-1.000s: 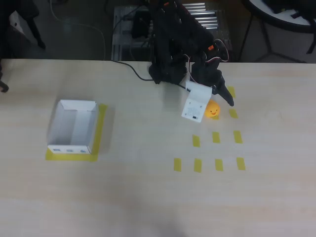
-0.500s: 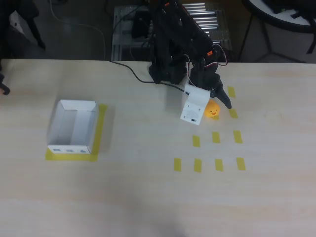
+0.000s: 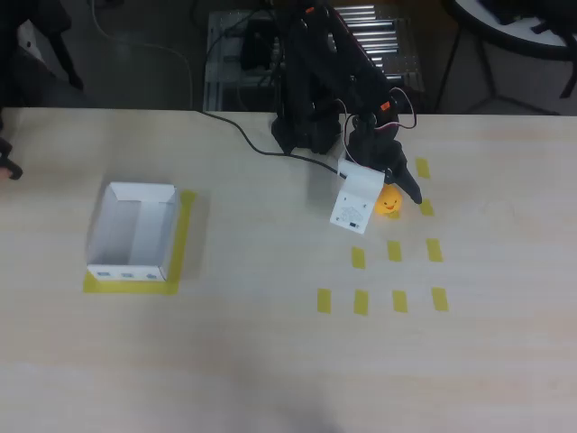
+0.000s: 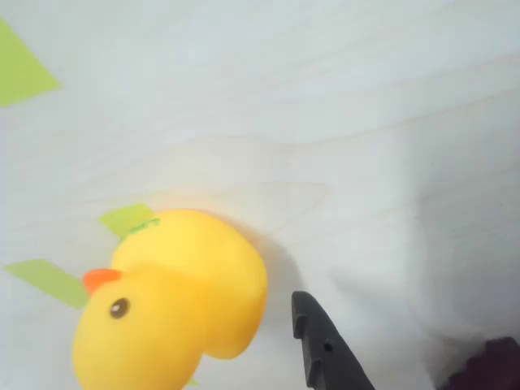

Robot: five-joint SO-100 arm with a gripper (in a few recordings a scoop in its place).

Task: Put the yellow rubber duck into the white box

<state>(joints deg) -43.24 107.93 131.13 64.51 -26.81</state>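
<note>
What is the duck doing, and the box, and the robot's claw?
Duck: sitting on the table, not picked up.
Box: open on top, nothing inside, far to the left in the overhead view.
Claw: low around the duck, one black finger beside it, not squeezing.
Table: dotted with yellow tape pieces.

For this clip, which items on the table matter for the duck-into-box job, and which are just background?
Part of the job:
- yellow rubber duck, on the table between the open jaws of the gripper
- white box, far left in the overhead view

Just lying about:
- yellow tape rectangles
- black cable
</note>
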